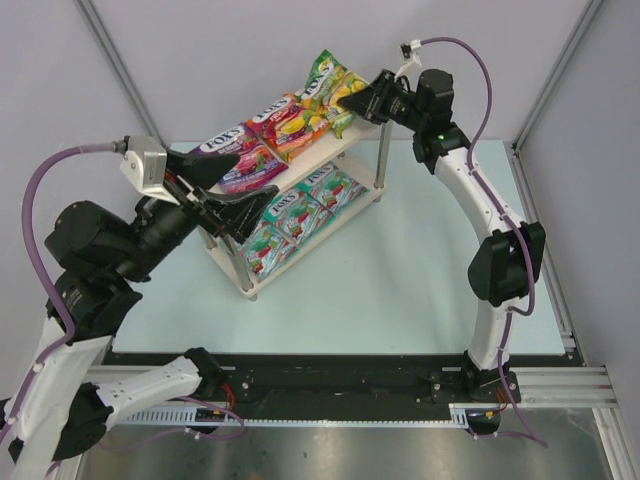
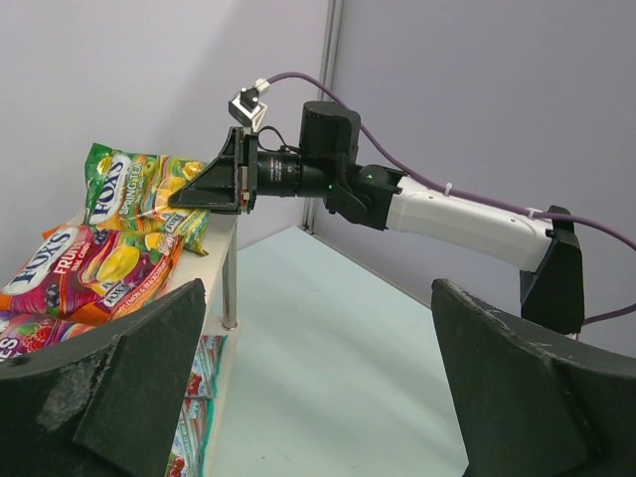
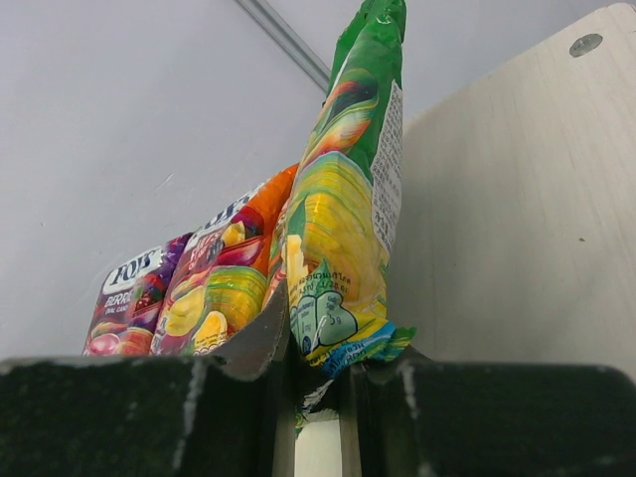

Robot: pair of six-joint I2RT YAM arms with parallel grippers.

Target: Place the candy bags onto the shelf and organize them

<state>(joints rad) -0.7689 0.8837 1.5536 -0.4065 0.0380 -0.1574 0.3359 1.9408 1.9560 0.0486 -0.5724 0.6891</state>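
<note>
Left gripper is closest to the lens: jaws spread wide, nothing between them. From above it hangs over the left end of the shelf, overlapping the purple bag. Its height above the bag can't be told.

Straight ahead of it, across the shelf, right gripper is pinched down on the bottom seam of the green-yellow bag. The bag sticks out away from the fingers, tipped up on edge over the right end of the top board.

Just past that bag, the red-orange bag and then the purple one lie flat in a row on the same board. A corner post stands right under the right gripper. Below it, the lower tier holds teal bags side by side, three visible. The pale table is underneath everything.
</note>
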